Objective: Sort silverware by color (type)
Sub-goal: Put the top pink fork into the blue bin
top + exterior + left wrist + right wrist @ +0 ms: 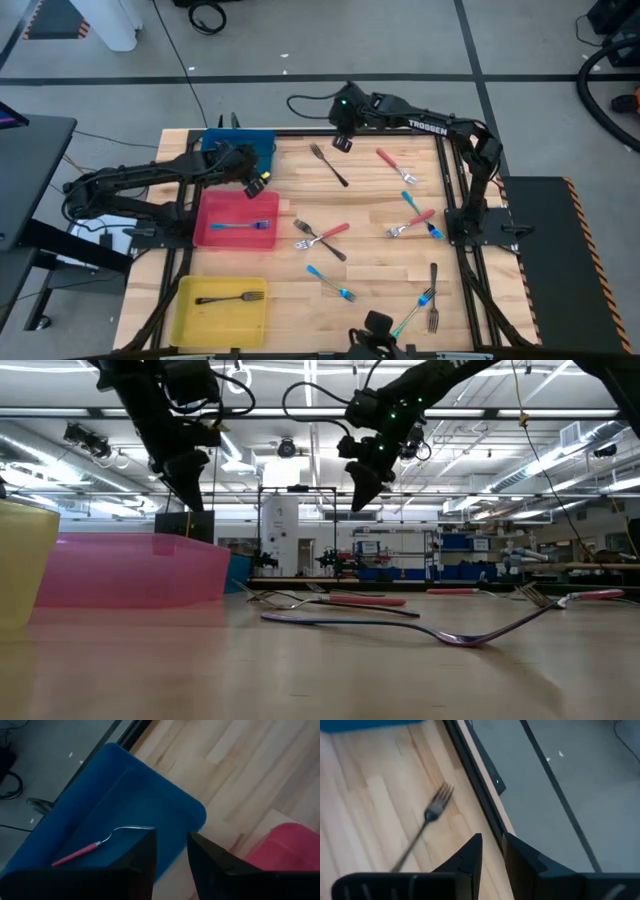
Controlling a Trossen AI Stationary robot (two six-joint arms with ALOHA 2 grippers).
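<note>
Forks: I count three already in trays, a red-handled one in the blue tray, a blue-handled one lying crosswise in the pink tray, and a dark one crosswise in the yellow tray. About ten more lie scattered over the table, including three red, three blue and three dark, pointing every way. My left gripper hangs over the blue tray's edge and my right gripper over the table's far rim near a slanting dark fork, both empty with fingers narrowly parted.

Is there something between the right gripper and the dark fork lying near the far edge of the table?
Nothing visible. The right gripper hangs just beside the dark fork, with only bare table between them.
</note>
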